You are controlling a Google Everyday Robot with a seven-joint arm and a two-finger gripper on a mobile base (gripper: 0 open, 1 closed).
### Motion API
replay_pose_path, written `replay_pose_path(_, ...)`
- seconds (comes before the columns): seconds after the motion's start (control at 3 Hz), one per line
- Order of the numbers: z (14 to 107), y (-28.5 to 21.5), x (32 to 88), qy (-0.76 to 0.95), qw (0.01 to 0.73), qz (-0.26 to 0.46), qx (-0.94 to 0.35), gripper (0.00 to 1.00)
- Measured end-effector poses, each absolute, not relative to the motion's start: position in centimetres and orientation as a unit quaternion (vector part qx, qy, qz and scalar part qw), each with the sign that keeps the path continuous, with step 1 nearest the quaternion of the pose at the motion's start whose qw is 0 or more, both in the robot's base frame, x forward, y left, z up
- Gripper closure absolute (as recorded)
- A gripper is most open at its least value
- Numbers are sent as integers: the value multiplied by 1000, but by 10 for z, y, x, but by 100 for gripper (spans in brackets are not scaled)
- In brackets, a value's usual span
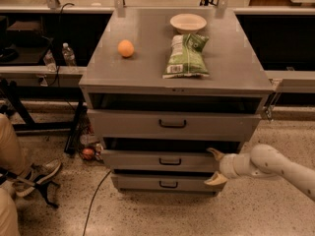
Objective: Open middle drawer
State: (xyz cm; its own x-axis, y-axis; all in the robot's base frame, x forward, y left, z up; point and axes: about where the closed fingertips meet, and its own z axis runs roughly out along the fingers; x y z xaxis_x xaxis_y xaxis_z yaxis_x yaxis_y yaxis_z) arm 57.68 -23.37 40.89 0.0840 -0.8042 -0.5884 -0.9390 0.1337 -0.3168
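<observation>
We see a grey metal cabinet (147, 58) mid-frame w/ 3 drawers stacked. Middle drawer (138, 160) sits btwn the taller top drawer (128, 124) and the bottom drawer (138, 182), w/ a small black handle (170, 161) at its center and a dark gap above its front. White arm (280, 166) comes in low from the right. Gripper (215, 167) is at the right end of the middle drawer's front, fingers (215, 154) spread apart, nothing held; contact w/ the drawer we can't tell. On top: green chip bag (186, 55), white bowl (188, 21) just behind it, orange (126, 48) well apart to the left. Shoe (42, 173) on the floor at left.
</observation>
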Motion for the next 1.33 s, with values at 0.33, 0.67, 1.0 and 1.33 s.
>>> replay_pose_path(0.33, 412, -250, 558, 682, 340, 108, -639, 57)
replay_pose_path(0.67, 420, -250, 558, 682, 340, 108, -638, 89)
replay_pose_path(1.0, 426, -250, 558, 682, 340, 108, -638, 100)
replay_pose_path(1.33, 427, -250, 558, 682, 340, 108, -638, 100)
